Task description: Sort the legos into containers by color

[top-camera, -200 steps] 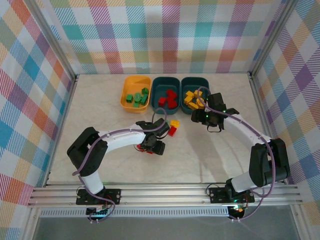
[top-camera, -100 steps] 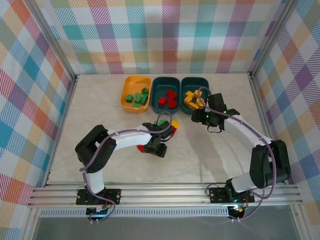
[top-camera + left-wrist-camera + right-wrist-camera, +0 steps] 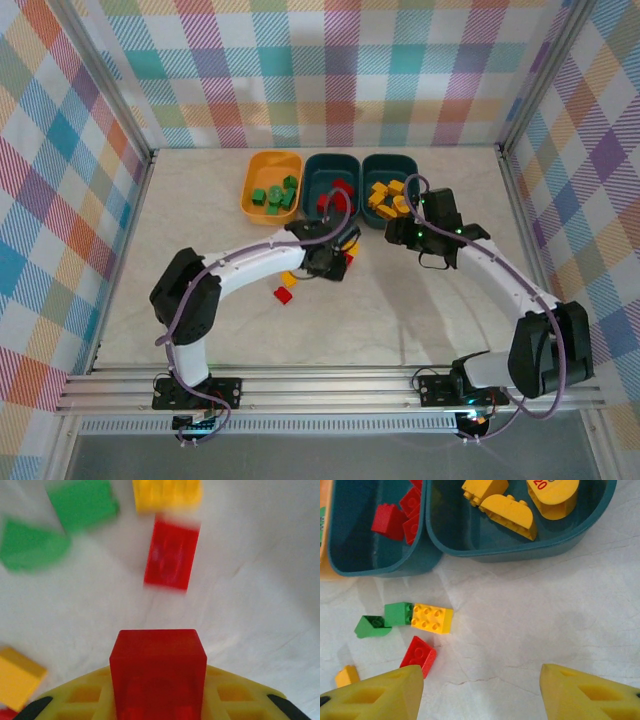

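My left gripper (image 3: pixel 157 685) is shut on a red lego (image 3: pixel 158 666), above the table just in front of the tubs (image 3: pixel 335 258). Below it lie a loose red brick (image 3: pixel 172 555), a yellow brick (image 3: pixel 167 495) and two green ones (image 3: pixel 82 502). My right gripper (image 3: pixel 482 695) stands open over bare table, near the right teal container (image 3: pixel 520 547), which holds yellow bricks (image 3: pixel 510 510). The middle teal container (image 3: pixel 333 158) holds red bricks and the orange-yellow container (image 3: pixel 247 195) holds green ones.
More loose bricks lie nearer the arms: a red one (image 3: pixel 284 294) and a yellow one (image 3: pixel 290 279). The right wrist view has a green pair (image 3: pixel 398 614), a yellow brick (image 3: pixel 432 618) and a red brick (image 3: pixel 418 655) left of its fingers. Checked walls enclose the table.
My left gripper has closed on a red brick and swung away from the near table towards the tubs. The right gripper has risen slightly, still open.
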`<state>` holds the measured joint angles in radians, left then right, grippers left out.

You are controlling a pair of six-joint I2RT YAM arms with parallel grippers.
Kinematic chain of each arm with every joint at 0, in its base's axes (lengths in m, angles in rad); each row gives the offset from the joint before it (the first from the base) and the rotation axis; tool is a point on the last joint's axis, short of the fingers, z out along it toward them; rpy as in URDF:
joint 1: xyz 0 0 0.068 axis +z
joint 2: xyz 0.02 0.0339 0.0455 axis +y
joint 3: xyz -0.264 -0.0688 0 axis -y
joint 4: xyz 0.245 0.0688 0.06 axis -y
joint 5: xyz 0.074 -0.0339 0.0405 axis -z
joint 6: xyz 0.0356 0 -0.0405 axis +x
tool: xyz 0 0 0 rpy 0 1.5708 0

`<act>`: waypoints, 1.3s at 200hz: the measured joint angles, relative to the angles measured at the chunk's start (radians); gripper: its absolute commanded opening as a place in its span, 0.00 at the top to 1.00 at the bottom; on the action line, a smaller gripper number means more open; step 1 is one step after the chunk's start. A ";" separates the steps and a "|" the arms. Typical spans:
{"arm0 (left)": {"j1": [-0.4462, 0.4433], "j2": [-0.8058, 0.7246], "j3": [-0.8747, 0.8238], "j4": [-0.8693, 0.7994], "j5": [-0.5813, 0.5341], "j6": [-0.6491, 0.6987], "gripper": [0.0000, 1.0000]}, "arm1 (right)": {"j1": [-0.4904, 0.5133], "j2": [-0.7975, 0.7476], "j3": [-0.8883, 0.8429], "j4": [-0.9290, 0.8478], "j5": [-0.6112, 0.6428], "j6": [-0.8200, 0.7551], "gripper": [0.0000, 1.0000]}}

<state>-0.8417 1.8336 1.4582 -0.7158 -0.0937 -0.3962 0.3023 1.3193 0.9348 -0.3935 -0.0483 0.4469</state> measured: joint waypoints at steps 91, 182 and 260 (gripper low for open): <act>0.306 0.572 0.946 -0.108 -0.016 0.024 0.73 | 0.000 -0.192 -0.111 -0.049 -0.009 -0.002 0.36; 0.308 0.725 1.091 -0.179 0.082 0.024 0.30 | 0.000 -0.213 -0.127 -0.055 -0.060 0.007 0.34; 0.312 0.519 0.801 -0.140 0.076 0.021 0.27 | 0.194 -0.053 -0.089 -0.039 0.010 0.105 0.30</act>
<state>-0.5297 2.3524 2.2593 -0.8558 -0.0181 -0.3756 0.4961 1.2667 0.8463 -0.4320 -0.0387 0.5518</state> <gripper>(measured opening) 0.722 0.684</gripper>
